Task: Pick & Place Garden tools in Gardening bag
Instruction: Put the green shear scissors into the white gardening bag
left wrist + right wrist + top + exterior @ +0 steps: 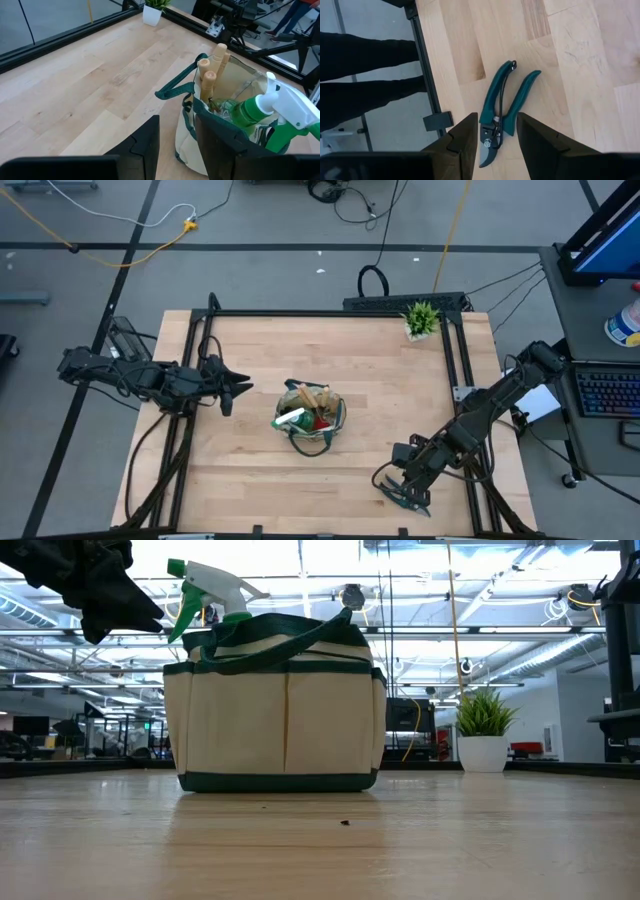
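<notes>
The khaki gardening bag (pixel 310 420) with green trim stands upright on its flat bottom at the table's middle. Wooden tool handles (pixel 210 70) and a green-and-white spray bottle (pixel 272 112) stick up out of it. My left gripper (pixel 228 387) hovers part open to the bag's left, touching nothing. Teal-handled pruning shears (pixel 502 107) lie flat on the table near its front right corner. My right gripper (pixel 494 145) is part open well above them, apart from them.
A small potted green plant (pixel 421 319) stands at the table's far right corner. The dark frame rail (pixel 427 70) runs along the table edge close beside the shears. Bare wood lies between the bag and the shears.
</notes>
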You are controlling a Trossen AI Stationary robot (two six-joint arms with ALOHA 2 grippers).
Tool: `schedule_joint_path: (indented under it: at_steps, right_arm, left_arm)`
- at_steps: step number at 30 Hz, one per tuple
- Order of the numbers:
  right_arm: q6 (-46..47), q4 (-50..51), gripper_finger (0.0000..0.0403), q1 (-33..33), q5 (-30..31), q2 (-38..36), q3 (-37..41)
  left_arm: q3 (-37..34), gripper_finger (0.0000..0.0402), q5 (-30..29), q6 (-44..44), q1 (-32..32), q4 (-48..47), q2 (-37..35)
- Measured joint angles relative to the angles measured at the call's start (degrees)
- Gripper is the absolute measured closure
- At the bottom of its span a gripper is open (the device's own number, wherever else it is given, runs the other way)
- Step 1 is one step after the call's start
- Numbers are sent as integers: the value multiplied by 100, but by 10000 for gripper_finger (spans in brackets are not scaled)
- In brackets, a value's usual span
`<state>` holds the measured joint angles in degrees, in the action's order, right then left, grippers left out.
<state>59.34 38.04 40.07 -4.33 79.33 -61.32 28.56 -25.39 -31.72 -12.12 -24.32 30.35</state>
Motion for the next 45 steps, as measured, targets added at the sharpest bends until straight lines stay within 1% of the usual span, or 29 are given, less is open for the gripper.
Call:
schedule_joint_path:
  at_steps: [3, 12, 32, 37, 45]
  right_arm:
    - [17, 0, 275, 0, -15, 0, 0]
    - [449, 13, 275, 0, -24, -2, 0]
    - [447, -4, 274, 2, -43, -2, 4]
    - [435, -4, 248, 4, -43, -2, 4]
    - [425, -1, 174, 4, -28, -4, 4]
  left_arm:
    - [0, 272, 0, 0, -1, 0, 1]
    - [0, 272, 0, -5, 0, 2, 0]
    - [0, 272, -1, -31, 0, 9, 1]
    - [0, 272, -2, -9, 0, 9, 2]
    - [0, 272, -2, -7, -1, 9, 1]
